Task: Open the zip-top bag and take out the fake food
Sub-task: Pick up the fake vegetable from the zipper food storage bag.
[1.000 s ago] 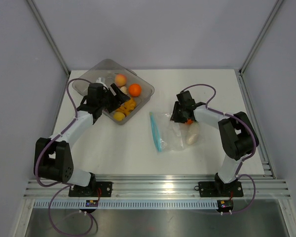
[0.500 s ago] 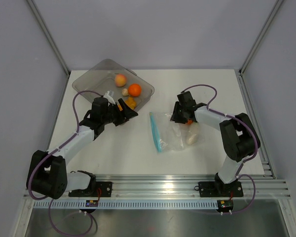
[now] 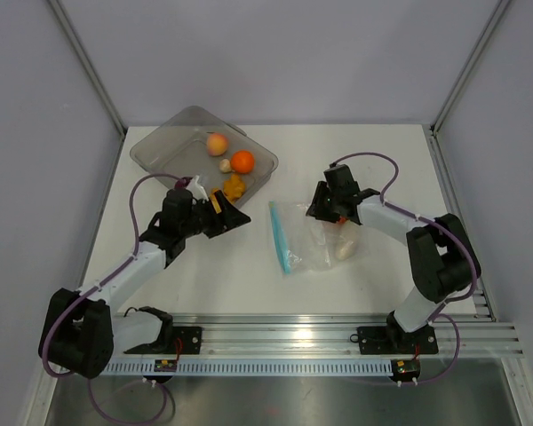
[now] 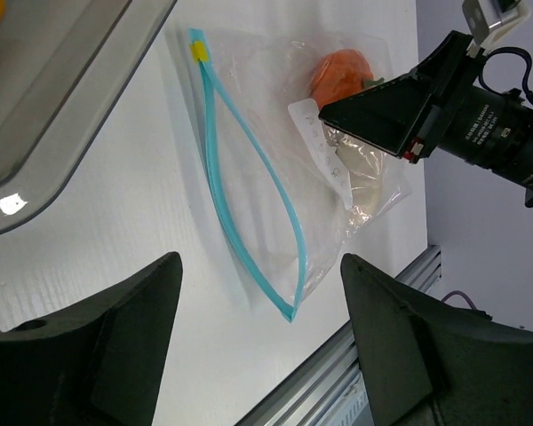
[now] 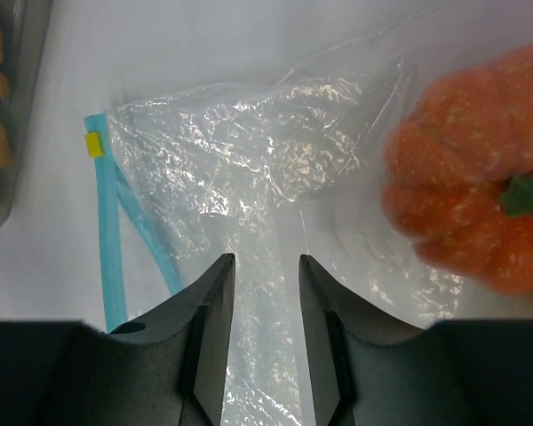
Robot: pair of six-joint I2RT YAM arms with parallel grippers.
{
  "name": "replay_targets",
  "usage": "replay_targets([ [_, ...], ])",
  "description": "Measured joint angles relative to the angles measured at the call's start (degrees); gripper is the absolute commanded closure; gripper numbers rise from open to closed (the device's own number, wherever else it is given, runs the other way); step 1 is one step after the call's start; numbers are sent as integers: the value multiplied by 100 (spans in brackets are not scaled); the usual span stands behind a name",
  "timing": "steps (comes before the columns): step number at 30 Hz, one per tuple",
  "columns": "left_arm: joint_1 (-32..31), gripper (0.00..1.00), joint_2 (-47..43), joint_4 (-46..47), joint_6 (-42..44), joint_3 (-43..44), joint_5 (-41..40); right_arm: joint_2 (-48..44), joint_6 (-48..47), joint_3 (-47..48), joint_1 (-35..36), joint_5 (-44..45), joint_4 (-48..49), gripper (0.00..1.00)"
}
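The zip-top bag (image 5: 249, 160) lay flat below the right fingers (image 3: 323, 211), which sat close together at the bag's far edge. From the wrist view I could see that they held none of the plastic. I judged they were there to anchor the bag so it would not slide when the other arm reached in. Some of the fake food (image 4: 342, 75) lay under the plastic: an orange pumpkin-like piece (image 5: 471, 204) just beside those fingers and a white piece (image 3: 345, 250) nearer me, so the job looked only partly done. The left fingers (image 3: 231, 216) were spread wide and held nothing, hovering over the bench (image 3: 249, 284) between the grey tray (image 3: 169, 142) and the bag, pointed toward the light blue zip strip (image 5: 108, 266). Its two tracks stood parted along their middle, with a yellow tab (image 4: 198, 53) at the far end, so the mouth faced the left arm and read to me as open enough to enter. In the tray lay a peach (image 3: 217, 143), an orange ball (image 3: 242, 161), a small beige piece (image 3: 224, 165) and yellow-orange bits (image 3: 234, 185), well apart from the bag. The next reach, as I saw it, would mean slipping a left finger through that slim mouth without dragging the whole bag.
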Motion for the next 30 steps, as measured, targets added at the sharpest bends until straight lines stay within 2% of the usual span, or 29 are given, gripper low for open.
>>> replay_targets([
  [4,-28,36,321,302,-85,-101,138,-195,4,-103,0,7,4,57],
  [8,-72,42,743,426,-140,-149,267,-424,13,-212,0,20,0,56],
  [15,-420,47,901,614,-116,-146,199,-553,48,-258,0,24,2,56],
  [30,-1200,52,2081,868,-142,50,-4,-981,85,-400,-4,291,-11,54],
])
